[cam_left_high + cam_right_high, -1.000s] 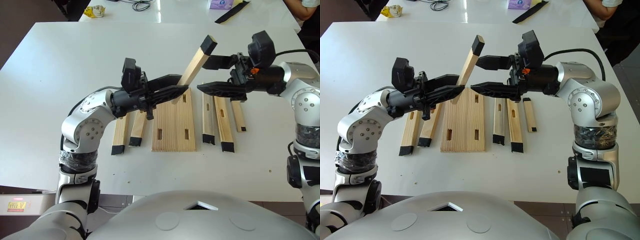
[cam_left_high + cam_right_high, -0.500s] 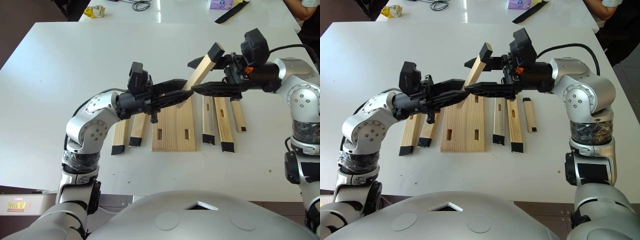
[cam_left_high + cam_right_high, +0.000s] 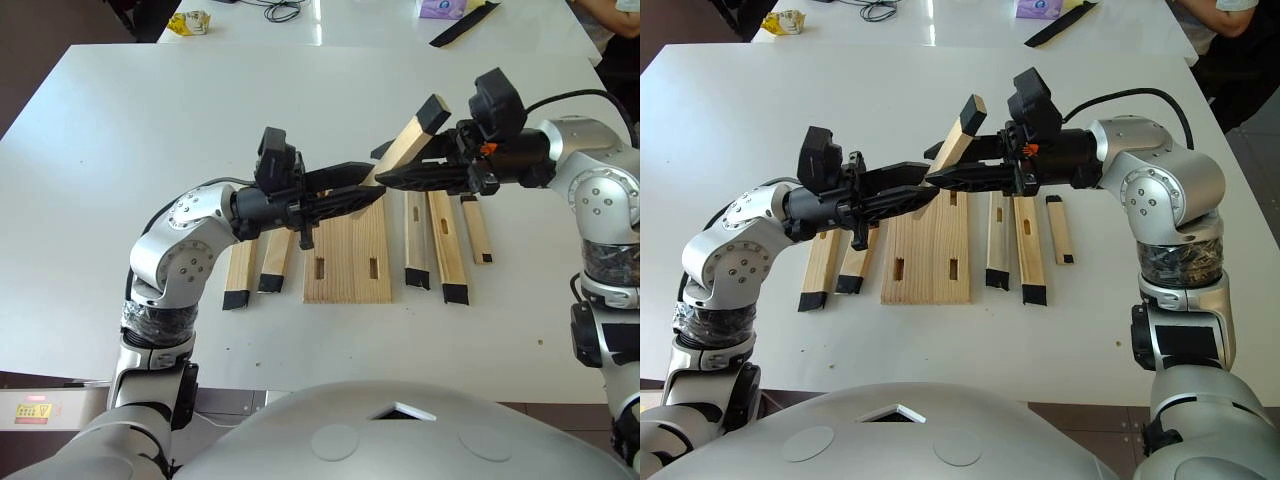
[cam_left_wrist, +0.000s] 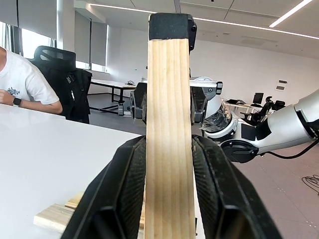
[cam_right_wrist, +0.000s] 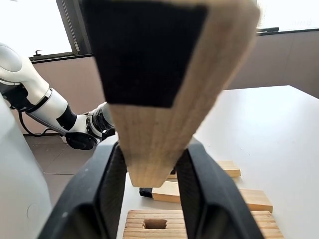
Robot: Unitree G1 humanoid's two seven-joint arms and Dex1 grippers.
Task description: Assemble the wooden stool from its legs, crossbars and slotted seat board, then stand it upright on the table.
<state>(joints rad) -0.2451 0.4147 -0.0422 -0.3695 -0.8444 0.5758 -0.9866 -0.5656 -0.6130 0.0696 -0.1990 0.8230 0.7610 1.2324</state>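
The left gripper (image 4: 168,144) is clamped on a wooden stool leg (image 3: 408,142), both fingers (image 4: 127,174) pressed flat against its sides. The leg is held tilted above the far end of the slotted seat board (image 3: 345,250), its black-capped end pointing up and away from the robot. The right gripper (image 5: 152,149) comes in from the other side, level with the left one, and its fingers (image 5: 99,194) are closed against the same leg just beside the left gripper's fingers. The leg's lower end is held clear of the board.

The seat board lies flat on the white table (image 3: 120,150), two of its slots showing on the near half. Two more black-capped legs (image 3: 258,265) lie side by side just left of the board. To its right lie three more wooden pieces (image 3: 446,245), the outermost one shorter.
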